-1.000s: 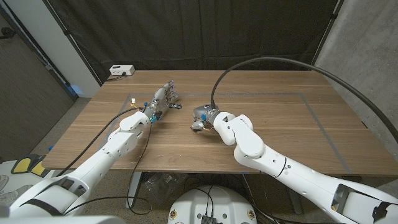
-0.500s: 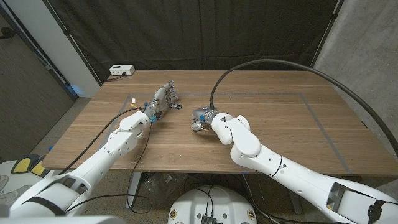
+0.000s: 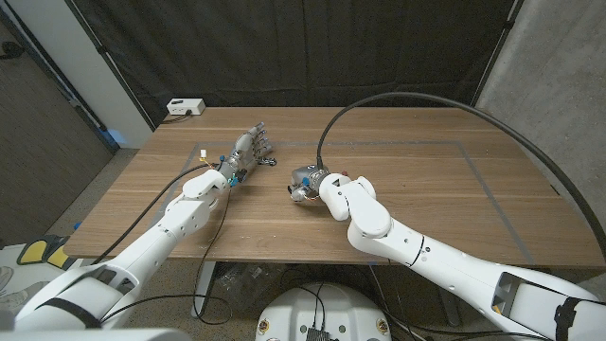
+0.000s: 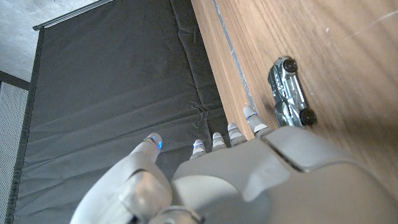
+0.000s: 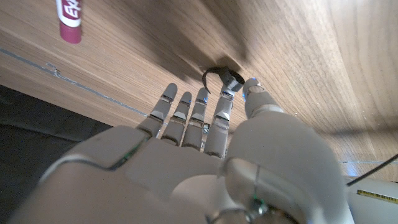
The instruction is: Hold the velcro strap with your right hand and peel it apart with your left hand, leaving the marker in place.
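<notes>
Right hand [image 5: 205, 162] eased leftward, fingers [image 5: 221, 121] at velcro strap [image 5: 219, 76], left hand [image 3: 248, 152] unmoved, fingers apart

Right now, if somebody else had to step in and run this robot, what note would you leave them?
Left hand: open, fingers apart, holding nothing, next to a toy car on the table.
Right hand: fingertips at the black velcro strap; whether it grips the strap is not clear.
The strap lies curled on the wood, and the marker lies apart from it, untouched.
Done: the right hand has reached the strap.
Left: get a sure hold with the right hand, bring the left hand over, peel the strap apart and leave the marker where it is.
</notes>
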You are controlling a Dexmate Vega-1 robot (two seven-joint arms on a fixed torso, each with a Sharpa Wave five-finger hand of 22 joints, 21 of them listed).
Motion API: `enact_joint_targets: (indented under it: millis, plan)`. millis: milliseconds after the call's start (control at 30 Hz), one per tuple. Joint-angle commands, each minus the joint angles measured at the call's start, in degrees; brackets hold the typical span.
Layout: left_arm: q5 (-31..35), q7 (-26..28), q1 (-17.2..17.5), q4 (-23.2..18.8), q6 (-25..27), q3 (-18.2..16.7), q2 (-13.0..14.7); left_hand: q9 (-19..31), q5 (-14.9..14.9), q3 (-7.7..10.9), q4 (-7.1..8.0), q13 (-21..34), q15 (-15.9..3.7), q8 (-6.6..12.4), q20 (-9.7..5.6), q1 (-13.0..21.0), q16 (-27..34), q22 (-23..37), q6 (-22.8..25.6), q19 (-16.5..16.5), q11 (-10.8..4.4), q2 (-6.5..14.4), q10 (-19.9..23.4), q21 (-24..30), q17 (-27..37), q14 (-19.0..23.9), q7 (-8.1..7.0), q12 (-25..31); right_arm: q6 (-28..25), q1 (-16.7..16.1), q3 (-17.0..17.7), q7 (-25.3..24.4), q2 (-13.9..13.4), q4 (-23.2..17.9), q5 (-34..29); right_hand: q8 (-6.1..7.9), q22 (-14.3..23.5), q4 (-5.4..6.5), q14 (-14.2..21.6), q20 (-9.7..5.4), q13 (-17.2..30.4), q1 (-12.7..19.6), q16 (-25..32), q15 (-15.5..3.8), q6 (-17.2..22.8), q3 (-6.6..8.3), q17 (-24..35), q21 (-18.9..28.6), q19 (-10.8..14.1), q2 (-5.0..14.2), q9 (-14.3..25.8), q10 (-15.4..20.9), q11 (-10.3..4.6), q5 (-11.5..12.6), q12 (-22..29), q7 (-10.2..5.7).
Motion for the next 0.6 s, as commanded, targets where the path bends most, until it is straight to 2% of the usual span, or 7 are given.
enact_joint_targets:
  millis: [33,200,300,367,467,500,600]
  plan:
    - [-0.19,-0.42,-0.16,0.34,-0.04,0.00,-0.06,0.17,0.21,-0.16,0.02,0.10,0.11,-0.12,0.43,0.23,0.35,0.18,0.27,-1.31,-0.09,-0.45,-0.22,-0.06,0.28,0.16,-0.42,0.02,-2.43,0.16,-1.89,-5.58,-0.54,1.53,-2.12,0.22,0.52,-0.25,2.20,-0.86,-0.01,4.08,0.87,-4.13,1.16,0.39,0.20,1.49,2.24,0.90,0.28,1.25,-0.06,0.40,0.37,-0.20]
    - [-0.20,-0.54,-0.05,0.13,-0.13,-0.01,0.03,0.17,0.23,-0.21,0.04,0.10,0.03,-0.14,0.45,0.17,0.35,0.19,0.27,-1.27,-0.11,-0.49,-0.15,-0.06,0.28,0.17,-0.41,0.06,-2.81,-0.47,-2.29,-7.46,-0.73,1.47,-4.47,1.05,0.90,0.34,4.90,-1.66,-0.04,6.63,1.88,-5.89,4.34,-0.52,0.52,2.94,3.44,1.34,0.42,4.09,-1.94,-0.05,1.16,-0.84]
    - [-0.16,-0.64,-0.01,-0.03,-0.10,0.03,0.12,0.16,0.25,-0.24,0.06,0.10,-0.02,-0.15,0.45,0.13,0.31,0.19,0.28,-1.28,-0.04,-0.52,-0.16,-0.07,0.29,0.10,-0.42,0.06,-2.67,-0.84,-2.12,-8.26,-0.77,1.34,-5.09,1.60,1.08,0.66,6.18,-1.85,-0.06,6.87,2.31,-6.53,6.17,-1.68,0.61,3.79,4.17,0.65,0.50,5.24,-2.76,-0.24,1.42,-1.07]
    - [-0.16,-0.69,-0.02,-0.08,-0.02,0.06,0.15,0.16,0.26,-0.27,0.07,0.10,-0.04,-0.17,0.44,0.10,0.31,0.19,0.24,-1.26,-0.04,-0.54,-0.17,-0.07,0.29,0.08,-0.43,0.06,-2.29,-1.36,-1.79,-9.68,-0.94,1.18,-5.18,2.06,1.15,0.82,6.89,-1.94,-0.07,6.88,2.52,-6.94,7.47,-2.24,0.64,4.17,4.43,0.30,0.56,5.70,-2.50,-0.23,1.49,-1.10]
    - [-0.02,-0.71,-0.08,-0.07,0.01,0.15,0.20,0.17,0.27,-0.30,0.08,0.10,-0.07,-0.18,0.41,0.07,0.27,0.18,0.24,-1.28,-0.07,-0.58,-0.31,-0.09,0.29,0.00,-0.41,0.00,-2.22,-2.18,-1.53,-11.89,-1.06,1.04,-6.16,4.04,1.30,0.94,8.35,-2.20,-0.09,7.66,2.69,-7.85,12.16,-3.21,0.62,5.20,4.93,-0.31,1.03,7.38,-3.05,0.07,1.79,-0.70]
    - [-0.06,-0.70,-0.10,-0.05,0.03,0.14,0.17,0.17,0.28,-0.31,0.08,0.10,-0.09,-0.19,0.43,0.06,0.27,0.18,0.22,-1.29,-0.09,-0.60,-0.41,-0.10,0.29,0.00,-0.43,-0.04,-2.13,-2.35,-1.33,-12.14,-1.04,1.02,-6.11,4.79,1.34,0.94,8.72,-2.31,-0.10,8.05,2.58,-8.10,13.83,-3.36,0.59,5.56,5.03,-0.48,1.18,7.87,-4.28,0.23,1.82,-0.91]
    - [-0.10,-0.75,-0.15,0.00,-0.01,0.12,0.13,0.17,0.29,-0.33,0.07,0.10,-0.07,-0.21,0.44,0.05,0.26,0.18,0.18,-1.31,-0.06,-0.62,-0.41,-0.11,0.29,-0.01,-0.39,-0.03,-1.99,-2.52,-1.20,-12.23,-0.98,1.17,-6.77,5.56,1.36,0.91,9.03,-2.52,-0.12,8.59,2.29,-8.43,15.89,-3.49,0.52,5.96,4.93,-0.81,1.11,8.41,-4.87,0.47,1.81,-0.91]
